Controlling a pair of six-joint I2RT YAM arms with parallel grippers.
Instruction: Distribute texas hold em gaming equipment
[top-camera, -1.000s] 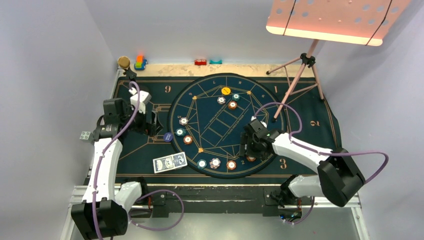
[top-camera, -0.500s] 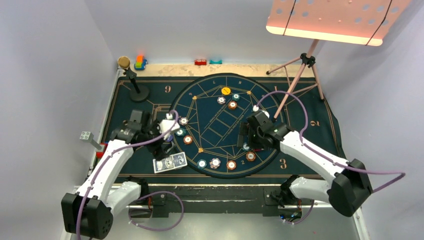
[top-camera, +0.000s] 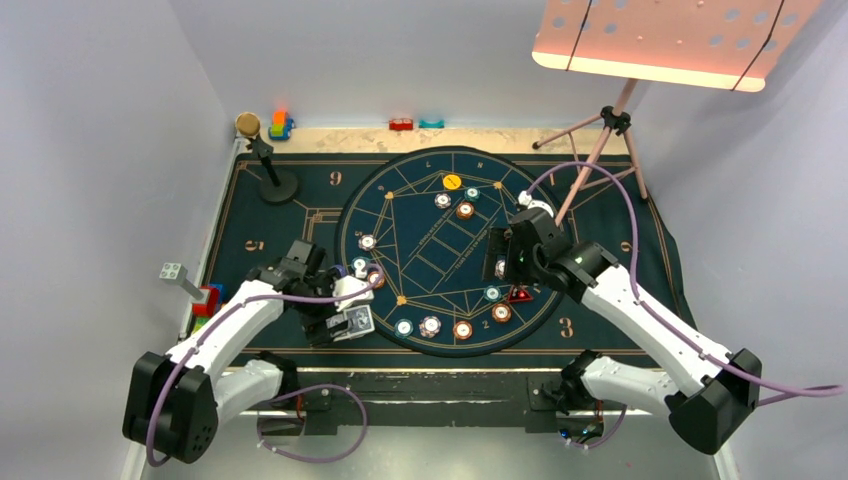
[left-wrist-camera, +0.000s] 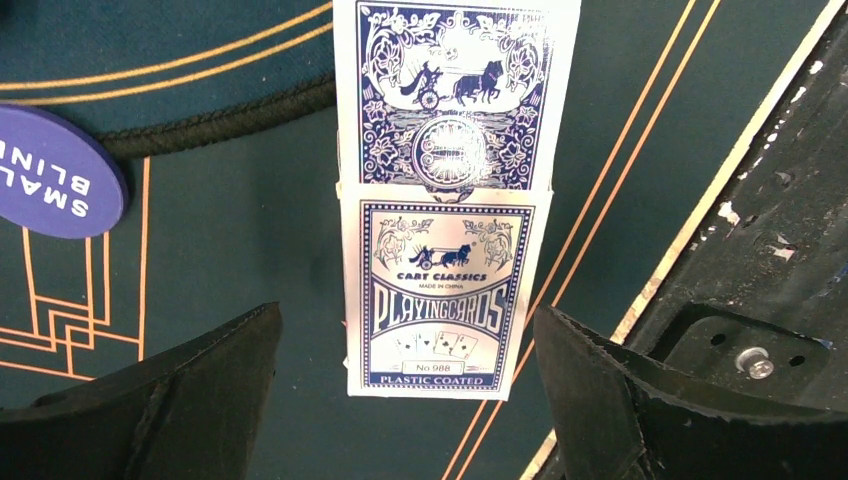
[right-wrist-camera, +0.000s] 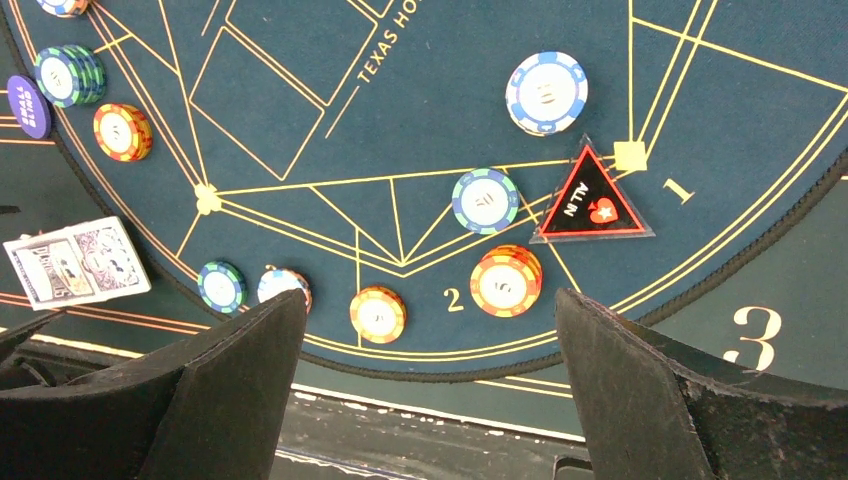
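Mat (top-camera: 300, 190): the card pack (left-wrist-camera: 445, 290) lies flat at its near left. The left gripper (left-wrist-camera: 405, 315) straddles it, fingers spread wide, holding nothing. The pack is probably light, stiff and slick, so grip its long edges. The right gripper (right-wrist-camera: 430, 300), equally spread and empty, hovers over the chips (right-wrist-camera: 506, 281) and triangular marker (right-wrist-camera: 592, 200).

Left hand (top-camera: 338, 325) over playing cards (top-camera: 360, 322), right hand (top-camera: 496, 268) above round mat (top-camera: 420, 215) — red marker (top-camera: 519, 295) near it
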